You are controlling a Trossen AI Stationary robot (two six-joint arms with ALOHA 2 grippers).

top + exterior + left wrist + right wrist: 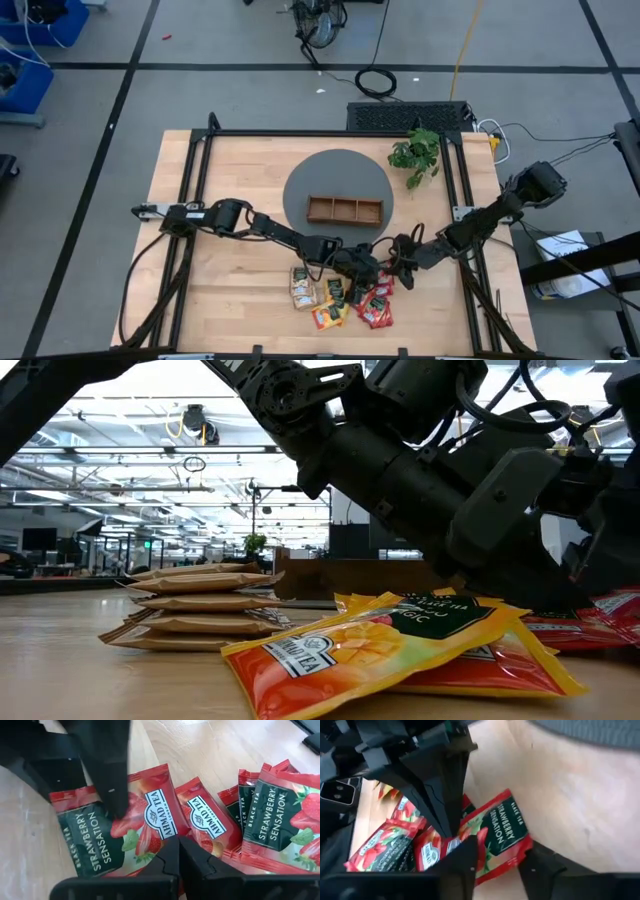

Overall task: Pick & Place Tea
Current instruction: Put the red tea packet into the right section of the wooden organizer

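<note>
Several tea sachets lie in a heap near the table's front edge: a beige stack [300,288] [200,605], orange-yellow ones [325,315] [330,655] and red strawberry ones [378,308] [280,815]. My left gripper [370,272] [177,851] is shut on one red sachet [120,830] [497,835]. My right gripper [393,272] [502,870] faces it, open, with one finger on either side of that same sachet. I cannot tell whether they touch it. My left gripper pinches the red sachet between its two fingertips at the edge beside the white logo [165,837]. The fingers come slanting down from the table's left. The sachet is tilted, its far end raised toward my right gripper; whether it is clear of the heap is hidden.
The brown wooden tray [345,210] [340,575] stands on a grey round mat [300,185] behind the heap. A green plant [415,152] is at the back right. Bare wood lies left of the heap and along the front.
</note>
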